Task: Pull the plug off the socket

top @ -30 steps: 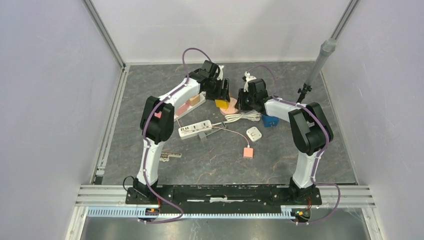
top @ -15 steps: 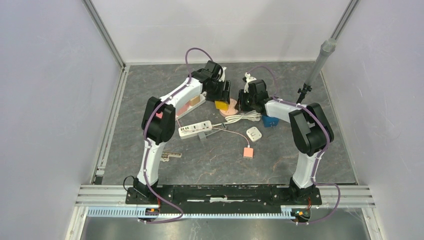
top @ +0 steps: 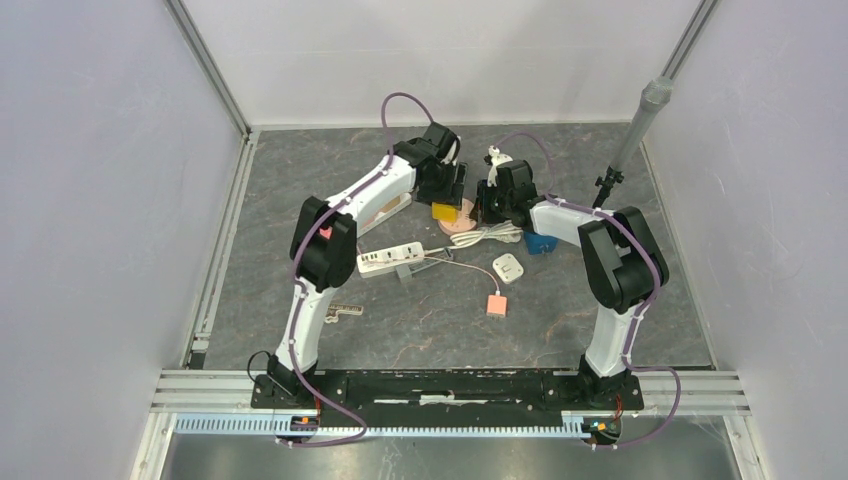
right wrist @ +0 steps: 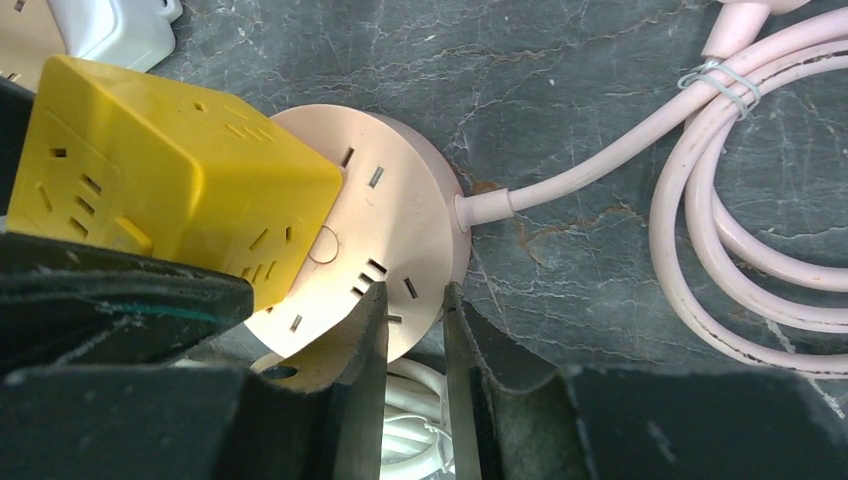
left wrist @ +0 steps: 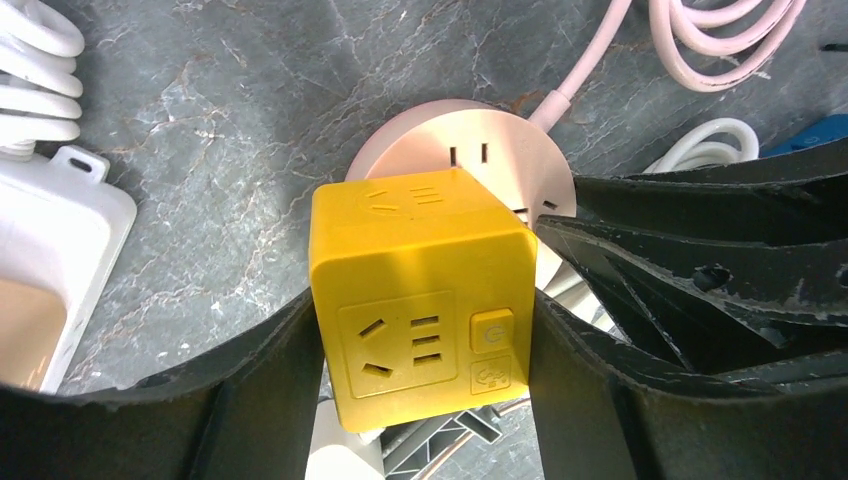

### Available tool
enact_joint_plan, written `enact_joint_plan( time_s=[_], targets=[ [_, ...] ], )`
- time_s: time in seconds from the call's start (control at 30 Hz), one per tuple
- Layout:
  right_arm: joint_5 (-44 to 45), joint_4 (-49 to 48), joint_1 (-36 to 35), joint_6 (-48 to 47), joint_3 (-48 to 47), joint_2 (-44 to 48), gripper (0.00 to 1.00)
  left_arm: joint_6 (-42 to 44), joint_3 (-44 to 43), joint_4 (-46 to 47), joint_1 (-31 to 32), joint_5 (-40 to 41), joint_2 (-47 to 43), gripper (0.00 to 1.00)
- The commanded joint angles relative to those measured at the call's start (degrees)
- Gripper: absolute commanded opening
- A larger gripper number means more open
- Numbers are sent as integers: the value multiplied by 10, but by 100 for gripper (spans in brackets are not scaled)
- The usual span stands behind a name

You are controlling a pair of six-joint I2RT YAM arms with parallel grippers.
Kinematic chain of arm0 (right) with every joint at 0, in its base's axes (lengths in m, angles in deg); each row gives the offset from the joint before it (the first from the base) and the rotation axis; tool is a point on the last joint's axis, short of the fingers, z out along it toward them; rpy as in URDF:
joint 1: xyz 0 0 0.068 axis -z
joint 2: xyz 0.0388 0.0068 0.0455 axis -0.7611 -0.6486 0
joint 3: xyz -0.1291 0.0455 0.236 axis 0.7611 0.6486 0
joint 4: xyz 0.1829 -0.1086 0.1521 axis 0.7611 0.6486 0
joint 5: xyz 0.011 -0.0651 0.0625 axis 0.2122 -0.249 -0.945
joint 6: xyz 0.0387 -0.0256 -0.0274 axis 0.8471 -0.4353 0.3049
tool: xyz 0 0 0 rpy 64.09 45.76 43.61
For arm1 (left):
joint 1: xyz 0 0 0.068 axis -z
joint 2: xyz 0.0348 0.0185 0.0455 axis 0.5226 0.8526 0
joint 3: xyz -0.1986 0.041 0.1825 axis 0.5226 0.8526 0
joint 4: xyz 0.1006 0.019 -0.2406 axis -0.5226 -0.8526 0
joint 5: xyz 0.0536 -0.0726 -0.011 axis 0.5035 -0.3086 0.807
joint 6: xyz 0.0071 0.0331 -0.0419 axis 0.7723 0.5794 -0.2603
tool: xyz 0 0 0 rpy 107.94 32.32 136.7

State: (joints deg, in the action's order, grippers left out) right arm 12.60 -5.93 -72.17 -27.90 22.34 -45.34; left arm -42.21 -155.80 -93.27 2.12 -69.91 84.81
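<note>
1. The yellow plug cube [left wrist: 420, 300] covers the left part of the round pink socket [left wrist: 480, 140]. Its prongs are hidden, so whether they sit in the socket cannot be told.
2. In the right wrist view, the right gripper [right wrist: 413, 315] hides the socket's rim at 6 o'clock. Whether it pinches the rim is unclear.
3. In the left wrist view, the white coiled cable [left wrist: 30, 70] at 10 o'clock and the pink cable [left wrist: 720, 40] at 1 o'clock are cut off by the edges.

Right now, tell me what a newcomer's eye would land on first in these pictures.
The bright yellow cube plug stands out most, clamped by the left pincer at the far middle of the table. Under it lies the pink round socket, its rim pinched by the right pincer, with its pink cable coiled off to one side.
</note>
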Motion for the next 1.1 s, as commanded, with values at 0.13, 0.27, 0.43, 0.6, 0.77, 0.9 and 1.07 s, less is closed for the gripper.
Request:
enact_joint_plan(
  time_s=[0.13,0.27,0.43,0.6,0.77,0.9,1.07],
  targets=[
    [44,85,-8,-29,28,-30,28,6,-53,-25,18,-19,-20,22],
    [37,84,-8,-32,27,-33,27,-22,-47,12,-7,-151,-25,20],
    [-20,38,-7,-53,46,-20,31,-57,-33,28,-13,-141,-20,19],
    [-35,37,-8,-59,43,-23,33,-31,-60,-7,18,-33,2,18],
    [-24,50,-8,-61,34,-30,33,2,-67,-23,24,4,4,18],
    [0,71,-8,-74,22,-38,39,22,-76,-11,14,-92,-2,19],
    [20,72,-11,-89,28,-35,43,-31,-83,15,11,-190,3,20]
  ],
)
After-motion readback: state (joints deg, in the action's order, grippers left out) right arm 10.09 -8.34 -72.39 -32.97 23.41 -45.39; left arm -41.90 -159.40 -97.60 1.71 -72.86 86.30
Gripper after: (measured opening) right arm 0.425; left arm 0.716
